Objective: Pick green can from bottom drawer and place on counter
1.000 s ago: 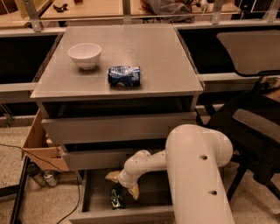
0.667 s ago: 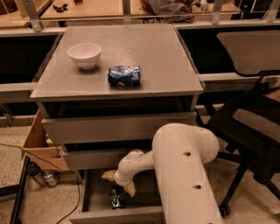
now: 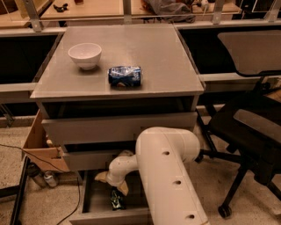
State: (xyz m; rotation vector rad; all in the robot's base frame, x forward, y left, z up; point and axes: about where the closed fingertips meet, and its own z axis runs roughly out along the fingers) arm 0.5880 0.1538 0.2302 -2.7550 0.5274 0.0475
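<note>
The robot's thick white arm (image 3: 171, 176) bends down in front of the cabinet and hides the right part of the open bottom drawer (image 3: 93, 200), where the gripper (image 3: 112, 183) hangs with its tan fingers (image 3: 101, 176) spread wide and holding nothing, just above the green can (image 3: 116, 200) on the tray floor. The matte grey counter (image 3: 153, 52) carries one white bowl (image 3: 85, 55) and one blue and silver can (image 3: 125, 76) on its side. Three grey drawers, several cans, one bowl in all, with a cardboard box (image 3: 41, 147) at the left, a black office chair (image 3: 250, 132) at the right, a speckled floor (image 3: 48, 204) below and a wooden tabletop (image 3: 88, 6) behind.
</note>
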